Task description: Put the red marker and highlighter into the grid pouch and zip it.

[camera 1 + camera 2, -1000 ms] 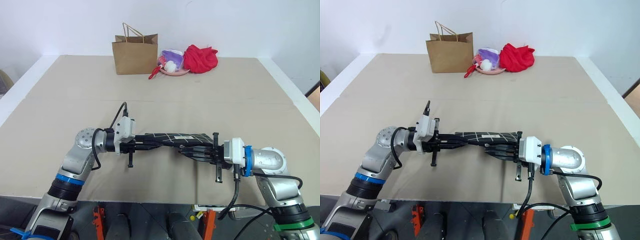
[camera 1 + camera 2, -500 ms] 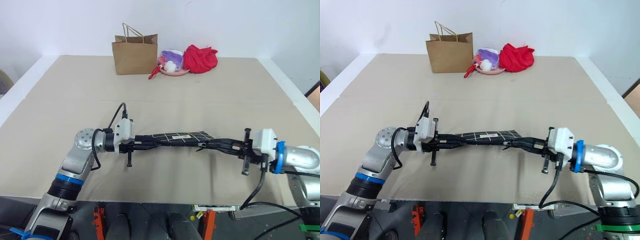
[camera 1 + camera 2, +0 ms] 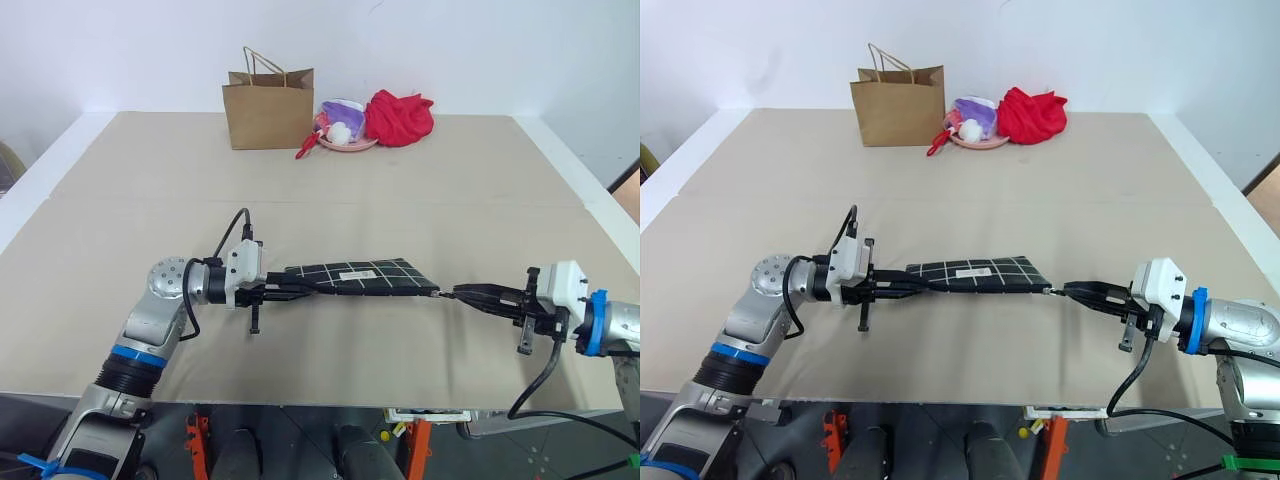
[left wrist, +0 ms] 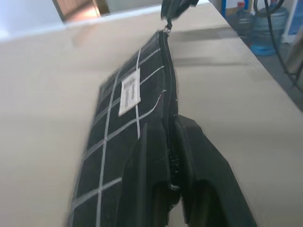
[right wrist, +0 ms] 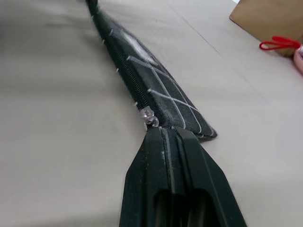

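Note:
The grid pouch [image 3: 365, 275], black with white lines and a small white label, is held flat above the tan table [image 3: 320, 190] in front of me. My left gripper [image 3: 303, 290] is shut on its left end, its fingers [image 4: 142, 156] clamping the zipped edge. My right gripper [image 3: 455, 293] points at the pouch's right corner, its fingers [image 5: 142, 161] shut on the zipper pull [image 5: 150, 118]. The zipper looks shut along the whole edge of the pouch [image 5: 161, 90]. The red marker and the highlighter are out of view.
A brown paper bag [image 3: 268, 110] stands at the back of the table. Beside it are a pink dish [image 3: 345, 140] of small items and a bundle of red cloth [image 3: 400, 117]. White table edges run along both sides.
My right gripper has travelled well to the right along the pouch's edge to its right corner. The pouch, twisted and held on edge before, is now held flat. The left gripper has barely moved.

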Controlling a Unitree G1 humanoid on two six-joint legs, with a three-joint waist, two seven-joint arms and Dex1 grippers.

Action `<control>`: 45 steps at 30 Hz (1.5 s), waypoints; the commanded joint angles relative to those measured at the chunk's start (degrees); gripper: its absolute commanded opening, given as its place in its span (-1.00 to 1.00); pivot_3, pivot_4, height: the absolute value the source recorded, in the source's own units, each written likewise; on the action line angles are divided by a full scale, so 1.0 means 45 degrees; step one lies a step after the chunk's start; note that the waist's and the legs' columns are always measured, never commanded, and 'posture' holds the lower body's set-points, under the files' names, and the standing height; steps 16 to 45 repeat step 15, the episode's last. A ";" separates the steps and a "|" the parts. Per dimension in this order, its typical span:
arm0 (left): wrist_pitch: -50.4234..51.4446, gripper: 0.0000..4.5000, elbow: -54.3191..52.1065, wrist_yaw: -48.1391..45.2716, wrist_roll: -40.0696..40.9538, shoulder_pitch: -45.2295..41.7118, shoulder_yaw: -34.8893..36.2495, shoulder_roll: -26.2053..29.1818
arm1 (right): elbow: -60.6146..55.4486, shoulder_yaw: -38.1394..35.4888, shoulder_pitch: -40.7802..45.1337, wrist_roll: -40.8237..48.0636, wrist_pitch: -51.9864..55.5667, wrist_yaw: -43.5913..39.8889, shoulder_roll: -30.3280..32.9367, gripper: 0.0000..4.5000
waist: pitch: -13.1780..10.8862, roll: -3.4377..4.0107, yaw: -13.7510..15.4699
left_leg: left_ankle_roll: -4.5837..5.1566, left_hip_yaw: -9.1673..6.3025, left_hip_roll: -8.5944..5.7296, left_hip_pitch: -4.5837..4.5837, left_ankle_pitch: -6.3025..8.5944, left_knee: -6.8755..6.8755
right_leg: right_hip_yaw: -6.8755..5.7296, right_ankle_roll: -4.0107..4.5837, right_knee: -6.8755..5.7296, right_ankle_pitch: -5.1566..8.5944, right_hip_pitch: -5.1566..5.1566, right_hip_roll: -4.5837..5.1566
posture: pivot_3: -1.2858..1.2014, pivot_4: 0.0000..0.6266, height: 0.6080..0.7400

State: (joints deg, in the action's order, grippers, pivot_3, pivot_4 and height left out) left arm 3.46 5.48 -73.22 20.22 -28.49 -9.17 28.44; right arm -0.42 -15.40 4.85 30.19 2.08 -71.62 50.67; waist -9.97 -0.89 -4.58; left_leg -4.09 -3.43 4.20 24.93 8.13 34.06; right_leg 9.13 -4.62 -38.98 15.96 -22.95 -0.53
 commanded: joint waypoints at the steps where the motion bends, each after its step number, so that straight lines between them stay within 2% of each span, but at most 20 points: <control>1: 0.0878 -0.05 -0.0478 0.0161 0.0462 -0.0343 0.0328 0.0122 | -0.1110 -0.0460 0.0520 0.1686 0.2712 0.0964 0.0101 -0.11 | 0.0000 0.0000 0.0002 | 0.0000 -0.0002 0.0000 0.0000 0.0000 0.0002 | -0.0001 0.0001 0.0000 0.0000 0.0002 0.0000 | 0.03 -0.52 1.00; 3: 0.1323 0.41 -0.0574 0.0316 0.0623 -0.0412 0.0495 0.0154 | -0.1313 -0.0531 0.0864 0.2440 0.4196 0.1632 0.0038 0.33 | 0.0000 0.0000 -0.0002 | 0.0000 -0.0002 0.0000 0.0002 0.0000 0.0009 | 0.0001 0.0000 0.0000 -0.0001 0.0003 0.0000 | 0.03 -0.52 1.00; 4: 0.1682 0.53 -0.0641 0.0487 0.0769 -0.0458 0.0645 0.0187 | -0.1298 -0.0558 0.1080 0.2599 0.4554 0.1913 -0.0069 0.47 | 0.0000 -0.0001 0.0002 | 0.0000 -0.0001 0.0000 0.0003 0.0000 0.0011 | 0.0002 0.0003 0.0000 -0.0002 0.0002 0.0001 | 0.03 -0.52 1.00; 6: 0.2205 0.97 -0.0680 0.0957 0.0937 -0.0514 0.1027 0.0255 | -0.1146 -0.0551 0.1404 0.2600 0.4994 0.2392 -0.0231 0.91 | 0.0000 -0.0001 0.0010 | 0.0000 -0.0003 0.0000 0.0003 0.0000 0.0011 | 0.0000 0.0004 0.0000 -0.0002 0.0002 -0.0001 | 0.03 -0.52 1.00; 7: 0.2327 1.00 -0.0556 0.1381 0.0910 -0.0513 0.1355 0.0325 | -0.0877 -0.0515 0.1586 0.2387 0.5012 0.2712 -0.0364 0.97 | 0.0000 -0.0002 0.0014 | 0.0000 -0.0003 0.0000 0.0003 0.0000 0.0010 | -0.0001 0.0001 0.0000 -0.0003 0.0002 -0.0001 | 0.03 -0.52 1.00; 10: 0.2450 1.00 -0.0101 0.2531 0.0414 -0.0319 0.1968 0.0579 | -0.0103 -0.0606 0.1811 0.1798 0.4940 0.3612 -0.0769 0.97 | -0.0001 -0.0002 0.0006 | 0.0000 -0.0003 0.0000 0.0003 0.0000 0.0006 | -0.0001 -0.0002 0.0000 -0.0002 -0.0002 -0.0001 | 0.03 -0.52 1.00; 15: 0.1840 1.00 0.0066 0.4775 -0.0532 0.0597 0.2974 0.0742 | 0.0920 -0.0679 0.1232 0.0218 0.3260 0.4647 -0.1449 0.97 | 0.0000 -0.0002 0.0021 | 0.0006 -0.0001 0.0000 0.0008 0.0005 -0.0003 | -0.0001 -0.0009 0.0003 0.0012 -0.0003 0.0001 | 0.03 -0.52 1.00; 45: 0.1840 1.00 0.0066 0.4775 -0.0532 0.0597 0.2974 0.0742 | 0.0920 -0.0679 0.1232 0.0218 0.3260 0.4647 -0.1449 0.97 | 0.0000 -0.0002 0.0021 | 0.0006 -0.0001 0.0000 0.0008 0.0005 -0.0003 | -0.0001 -0.0009 0.0003 0.0012 -0.0003 0.0001 | 0.03 -0.52 1.00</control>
